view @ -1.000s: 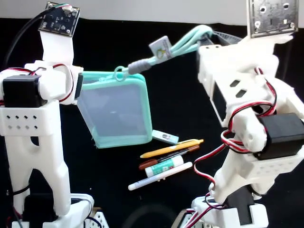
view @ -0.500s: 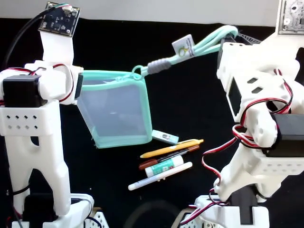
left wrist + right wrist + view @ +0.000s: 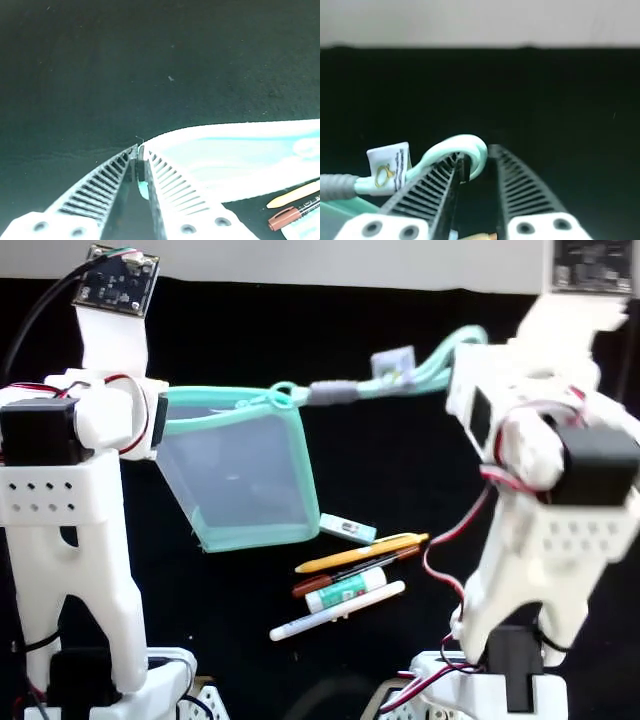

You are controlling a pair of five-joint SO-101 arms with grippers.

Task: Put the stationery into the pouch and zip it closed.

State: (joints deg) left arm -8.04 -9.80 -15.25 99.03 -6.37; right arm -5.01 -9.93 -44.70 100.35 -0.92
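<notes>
**Zip dragged to the corner, pens still on the cloth**

The right gripper (image 3: 477, 154) has its jaws nearly together, with a thin slot between them. The mint strap (image 3: 462, 145) curls over one fingertip and is caught there. Opposite, the left gripper (image 3: 139, 152) is clamped hard on the rim of the pouch (image 3: 245, 475), with no gap to speak of.

In the last second the right arm has swung outward, away from its partner, and sunk lower. The strap climbed steeply a moment ago and now runs taut and close to level. At its far end the zip pull (image 3: 282, 395) has slid along the pouch's top edge to the corner farthest from the left gripper, and it has barely shifted in the last half second. The pouch rests on the table with its top edge parted. My guess is that the opening pull is about done. I can see nothing inside yet, so the filling and the closing are still to come.

Below the strap, lower than both grippers, the stationery lies in a close cluster on the black table (image 3: 400, 470), where it was a second ago. It is a small eraser (image 3: 348, 530), a yellow pen (image 3: 360, 552), a brown marker (image 3: 355, 573), a glue stick (image 3: 345, 592) and a white pen (image 3: 335, 612).

As for writing, a white tag (image 3: 387, 160) hangs on the strap just beside the right gripper, next to a grey sleeve (image 3: 335, 392). It carries a little yellow drawing and some fine print I can't make out. The labels on the glue stick and the eraser are too small to read.
</notes>
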